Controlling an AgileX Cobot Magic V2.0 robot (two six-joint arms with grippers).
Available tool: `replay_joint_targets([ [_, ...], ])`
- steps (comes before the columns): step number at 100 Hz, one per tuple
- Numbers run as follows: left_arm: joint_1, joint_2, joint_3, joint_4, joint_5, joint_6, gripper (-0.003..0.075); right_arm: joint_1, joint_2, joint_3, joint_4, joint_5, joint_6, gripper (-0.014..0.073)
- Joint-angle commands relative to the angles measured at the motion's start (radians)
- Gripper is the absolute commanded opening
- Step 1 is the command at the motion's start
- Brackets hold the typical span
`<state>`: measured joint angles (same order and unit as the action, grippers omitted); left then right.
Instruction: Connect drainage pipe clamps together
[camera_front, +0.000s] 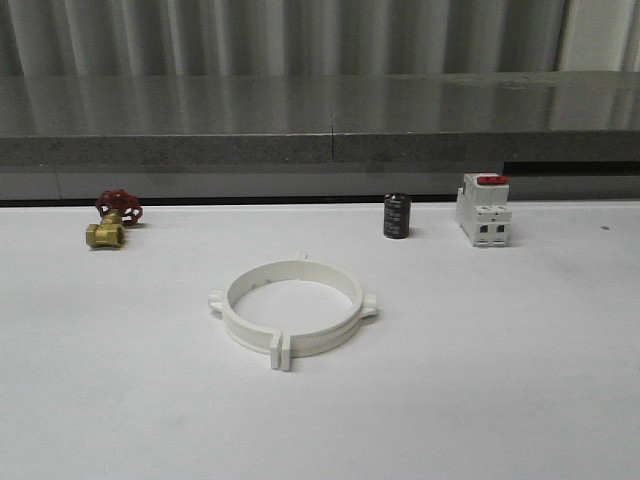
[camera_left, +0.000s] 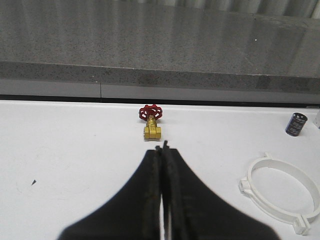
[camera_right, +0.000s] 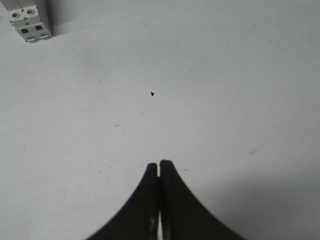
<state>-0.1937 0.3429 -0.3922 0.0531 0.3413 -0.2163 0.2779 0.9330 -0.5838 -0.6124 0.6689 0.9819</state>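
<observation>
My left tool (camera_left: 161, 148) is clenched on nothing, its tips pressed together over the bare table (camera_front: 520, 380), and my right tool (camera_right: 159, 164) is clenched and empty too. The clamps (camera_front: 293, 308) lie flat near the middle of the table, well clear of both tools, the two halves already meeting as one ring.

I judge the joint may be only closed, not locked. The near tabs (camera_front: 281, 351) show a thin seam between them, and a nudge from a shut tool could slide one half and open that seam. Coming down with tips together, I would push the ring instead of gripping it.

The ring's opening faces straight up. The seam line runs from the near tabs to the far tab (camera_front: 302, 257); the side lugs (camera_front: 369, 305) stick out left and right.
</observation>
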Motion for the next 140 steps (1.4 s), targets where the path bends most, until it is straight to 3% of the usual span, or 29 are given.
replay_joint_targets([
  [1,0.002,0.008,-0.027,0.001,-0.075,-0.001,-0.0020,-0.005,-0.020,-0.020,-0.047,-0.027,-0.011,-0.0068],
  [31,0.002,0.008,-0.027,0.001,-0.075,-0.001,-0.0020,-0.008,-0.103,0.010,-0.038,-0.069,-0.015,-0.0068],
  [45,0.002,0.008,-0.027,0.001,-0.075,-0.001,-0.0020,-0.071,-0.158,0.011,0.032,-0.090,-0.096,-0.0068],
  [66,0.002,0.008,-0.027,0.001,-0.075,-0.001,-0.0020,-0.205,-0.263,0.054,0.274,-0.289,-0.479,-0.0068],
  [84,0.002,0.008,-0.027,0.001,-0.075,-0.001,-0.0020,-0.212,-0.386,0.186,0.441,-0.495,-0.790,-0.0068],
  [105,0.002,0.008,-0.027,0.001,-0.075,-0.001,-0.0020,-0.201,-0.509,0.362,0.433,-0.748,-0.813,-0.0068],
  [140,0.002,0.008,-0.027,0.001,-0.075,-0.001,-0.0020,-0.202,-0.528,0.437,0.469,-0.819,-0.820,-0.0068],
])
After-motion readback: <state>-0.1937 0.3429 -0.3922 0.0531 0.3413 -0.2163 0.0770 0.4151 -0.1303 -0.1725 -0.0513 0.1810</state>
